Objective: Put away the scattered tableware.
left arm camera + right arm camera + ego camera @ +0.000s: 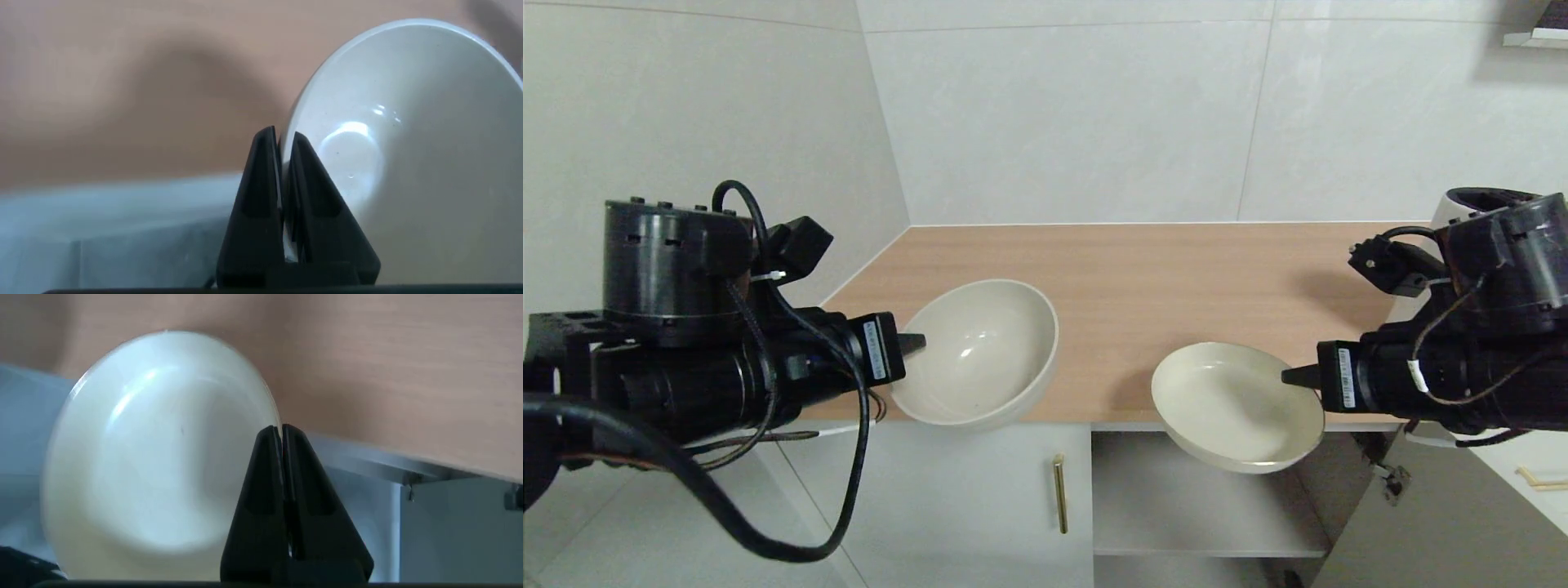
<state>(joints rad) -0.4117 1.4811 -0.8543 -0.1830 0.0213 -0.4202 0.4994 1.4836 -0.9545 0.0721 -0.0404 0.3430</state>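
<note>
we see a wooden worktop (1160, 278) running into a corner of pale tiled walls (1054, 114), one wall along its back edge and one along its left edge. below its front edge stands a white cabinet door (980, 490) with a slim brass handle (1059, 493), shut. to the right of it an open compartment shows a white shelf (1176, 506). at the worktop's right end the rounded top of a white appliance (1474, 202) rises behind the right arm.

the left gripper (915, 343) has its fingers pressed onto the rim of a cream bowl (980, 351), one finger inside and one outside. the bowl is tipped up on its side with its hollow facing us. in the head view it hangs across the front edge of the worktop, towards the left end. we cannot tell whether it touches the wood.

the right gripper (1290, 376) pinches the rim of a cream shallow plate (1233, 404) in the same way, its fingers nearly together. the plate is tilted, its face towards us, just off the front edge and before the open compartment. the bowl and plate are apart, with bare wood between them.
</note>
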